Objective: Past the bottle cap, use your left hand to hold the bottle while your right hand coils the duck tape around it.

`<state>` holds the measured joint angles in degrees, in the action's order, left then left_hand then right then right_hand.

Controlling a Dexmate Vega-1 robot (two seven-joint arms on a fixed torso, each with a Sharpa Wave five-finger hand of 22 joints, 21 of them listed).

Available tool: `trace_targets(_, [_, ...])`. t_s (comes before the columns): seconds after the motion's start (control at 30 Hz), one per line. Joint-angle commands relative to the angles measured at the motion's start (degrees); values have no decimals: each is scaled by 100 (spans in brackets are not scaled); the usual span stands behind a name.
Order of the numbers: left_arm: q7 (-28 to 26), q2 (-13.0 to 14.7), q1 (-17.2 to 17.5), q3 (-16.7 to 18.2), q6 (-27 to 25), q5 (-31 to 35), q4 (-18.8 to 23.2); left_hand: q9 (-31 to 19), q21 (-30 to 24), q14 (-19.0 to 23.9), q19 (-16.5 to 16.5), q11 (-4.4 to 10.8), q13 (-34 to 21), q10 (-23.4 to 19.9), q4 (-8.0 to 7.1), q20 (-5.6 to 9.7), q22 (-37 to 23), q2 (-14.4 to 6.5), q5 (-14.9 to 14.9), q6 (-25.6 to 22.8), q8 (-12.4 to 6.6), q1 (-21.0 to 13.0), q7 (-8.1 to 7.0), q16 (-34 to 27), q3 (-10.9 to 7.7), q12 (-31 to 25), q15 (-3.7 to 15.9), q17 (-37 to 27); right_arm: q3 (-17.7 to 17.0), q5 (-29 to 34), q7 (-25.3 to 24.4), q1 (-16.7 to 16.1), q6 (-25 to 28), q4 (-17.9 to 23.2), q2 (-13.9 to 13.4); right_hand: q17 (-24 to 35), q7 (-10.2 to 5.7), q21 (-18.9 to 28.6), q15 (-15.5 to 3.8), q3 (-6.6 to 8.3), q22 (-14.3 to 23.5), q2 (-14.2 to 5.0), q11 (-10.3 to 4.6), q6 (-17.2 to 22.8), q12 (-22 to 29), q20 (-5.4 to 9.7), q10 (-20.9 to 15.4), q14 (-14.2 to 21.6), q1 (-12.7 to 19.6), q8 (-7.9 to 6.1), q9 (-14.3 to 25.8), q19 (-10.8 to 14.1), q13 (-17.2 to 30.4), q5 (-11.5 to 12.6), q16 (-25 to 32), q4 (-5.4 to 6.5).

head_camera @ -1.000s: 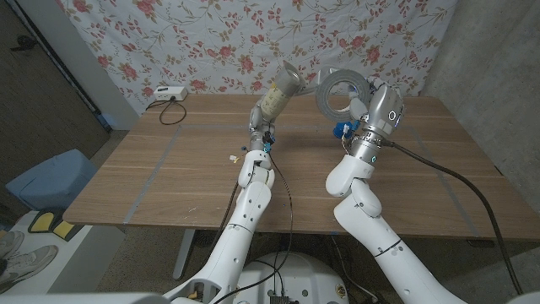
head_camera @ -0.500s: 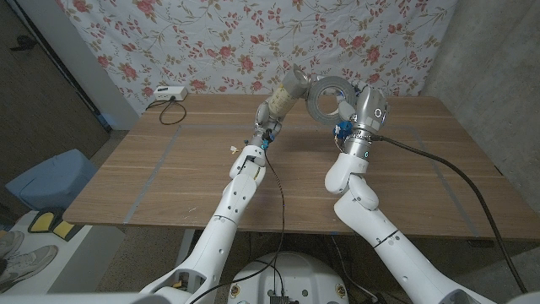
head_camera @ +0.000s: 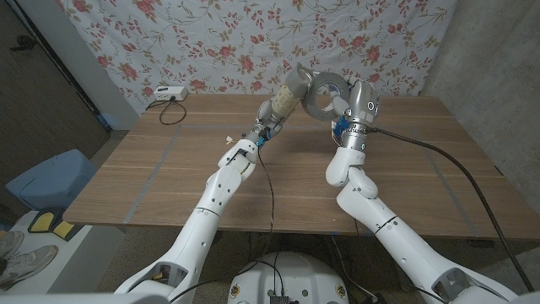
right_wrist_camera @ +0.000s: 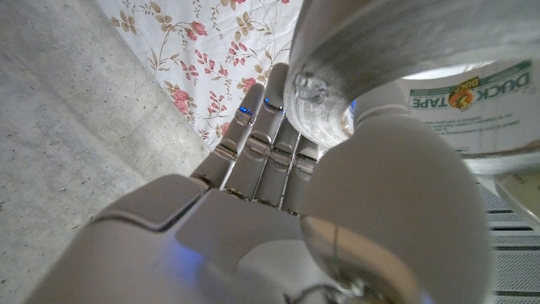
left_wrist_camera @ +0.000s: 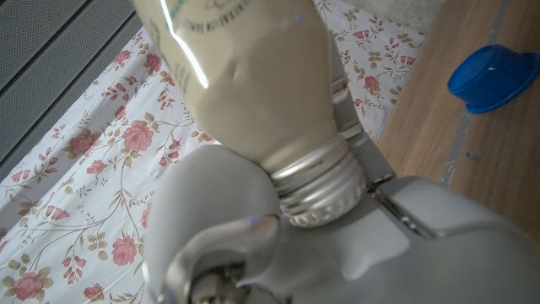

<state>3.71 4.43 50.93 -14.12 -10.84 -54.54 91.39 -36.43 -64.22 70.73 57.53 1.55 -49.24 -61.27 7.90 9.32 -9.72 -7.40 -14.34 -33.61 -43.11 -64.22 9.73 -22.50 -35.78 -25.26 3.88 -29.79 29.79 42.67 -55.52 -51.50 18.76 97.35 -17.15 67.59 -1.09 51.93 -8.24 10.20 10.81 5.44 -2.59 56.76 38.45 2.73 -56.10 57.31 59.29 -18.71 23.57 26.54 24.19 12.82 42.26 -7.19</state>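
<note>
Tape roll (head_camera: 321, 91) held up beside bottle's base; right hand (head_camera: 350, 103) grips roll, left hand (head_camera: 263, 127) grips bottle.

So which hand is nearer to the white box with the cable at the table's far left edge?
Left. The left hand, holding the bottle up over the table's far middle, is nearer the white box; the right hand, holding the tape roll, is further right.

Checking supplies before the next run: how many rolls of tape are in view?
1: the duck tape roll, held up by the right robot hand beside the bottle's base, above the table's far side.
</note>
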Motion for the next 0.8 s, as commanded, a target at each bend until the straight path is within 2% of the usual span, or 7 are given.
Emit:
trace_targets(0.03, [-315,705,-179,-186,-954,342,532,-79,-1,973,53,73,-20,-121,34,117,-23,-20,20,-77,-44,-39,84,-49,-32,-42,891,-53,42,-162,-29,313,-708,-274,-318,-13,-353,24,-484,-43,25,-1297,-465,231,-16,269,-304,0,1233,-18,23,-87,1026,52,-67,36])
trace_targets(0.1, [-410,973,-282,-272,-1275,502,701,-47,-10,989,84,57,-39,-125,66,134,-26,-12,44,-129,-64,-60,88,-72,-39,-50,895,-46,6,-289,15,337,-941,-309,-411,10,-431,23,-483,-68,25,-1291,-495,239,-29,331,-266,-24,1199,-26,28,-128,1052,57,-90,60])
trace_targets(0.13, [-420,975,-285,-271,-1294,504,706,-32,-16,1003,100,48,-26,-132,80,139,-28,-8,58,-150,-71,-71,94,-91,-42,-43,894,-50,6,-293,11,339,-955,-313,-414,14,-438,26,-485,-76,25,-1289,-493,236,-40,335,-280,-30,1190,-25,29,-131,1032,59,-99,66])
trace_targets(0.27, [-346,1387,-539,-380,-1864,636,861,42,-58,1035,197,11,-3,-228,145,150,-35,9,148,-310,-134,-137,96,-155,-52,-56,894,-16,-15,-489,-82,403,-1528,-523,-548,1,-528,31,-487,-121,22,-1280,-546,211,-92,424,-232,-102,1143,-23,39,-184,1018,78,-193,100])
trace_targets(0.4, [-393,1360,-519,-316,-1935,590,900,143,-106,1071,304,-26,36,-329,189,168,-35,32,291,-409,-164,-228,136,-267,-59,-55,890,64,-23,-577,-190,428,-1821,-623,-562,-9,-575,27,-488,-149,17,-1284,-562,186,-121,481,-197,-134,1112,-18,44,-231,1021,95,-254,127])
trace_targets(0.7, [-394,1285,-473,-317,-1830,656,870,281,-107,1042,316,-30,63,-324,180,190,-29,53,400,-438,-148,-283,133,-437,-69,-12,895,103,-58,-513,-239,396,-1804,-523,-586,-8,-581,59,-494,-188,8,-1293,-565,206,-170,478,-253,-88,1100,-25,29,-220,964,133,-322,146])
trace_targets(0.8, [-489,1355,-437,-397,-1682,921,987,325,-85,1014,266,-32,47,-253,154,195,-29,48,413,-396,-122,-270,100,-465,-68,16,891,108,-113,-579,-216,360,-1831,-471,-607,-8,-580,65,-494,-200,6,-1291,-563,208,-185,480,-267,-70,1103,-24,22,-224,949,144,-342,146])
